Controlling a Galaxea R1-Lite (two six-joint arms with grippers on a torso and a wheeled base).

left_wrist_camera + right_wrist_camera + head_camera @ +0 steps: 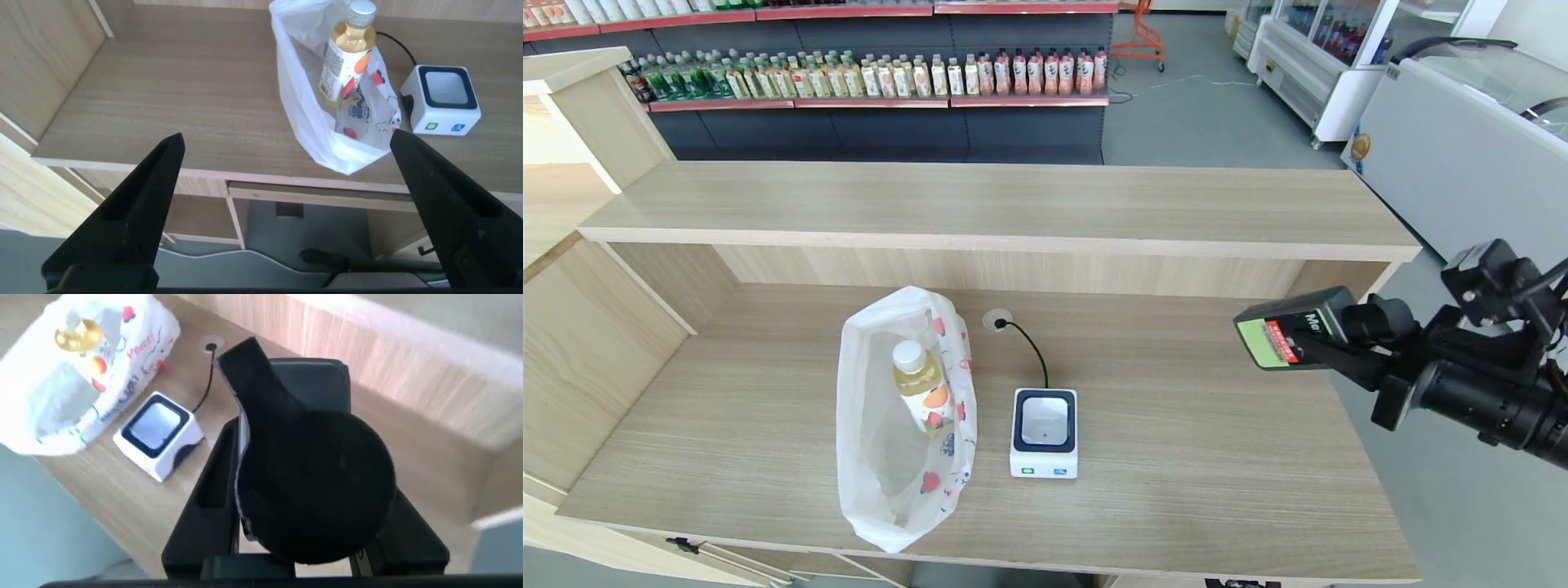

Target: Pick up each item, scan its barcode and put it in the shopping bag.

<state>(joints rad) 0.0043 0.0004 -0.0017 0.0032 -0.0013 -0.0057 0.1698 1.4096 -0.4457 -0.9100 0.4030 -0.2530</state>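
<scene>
A white shopping bag [882, 465] lies open on the wooden counter [1192, 457], with a bottle of yellow drink [920, 390] inside it. Just right of the bag sits the white barcode scanner [1045, 431], window facing up. My right gripper [1311, 336] is shut on a dark container with a green and red end label [1270, 343], held in the air above the counter's right part, to the right of the scanner. The right wrist view has the container's round black end [315, 490] close up, with the scanner [159, 433] and bag [49, 400] beyond. My left gripper [286, 212] hangs open and holding nothing in front of and above the counter's front edge, near the bag [327, 139] and bottle [347, 49].
A raised wooden ledge [996, 208] runs behind the counter, with side walls at the left. The scanner's black cable [1031, 347] leads to a grommet hole [997, 319]. Shelves of bottles [874, 77] and chest freezers [1454, 139] stand farther off.
</scene>
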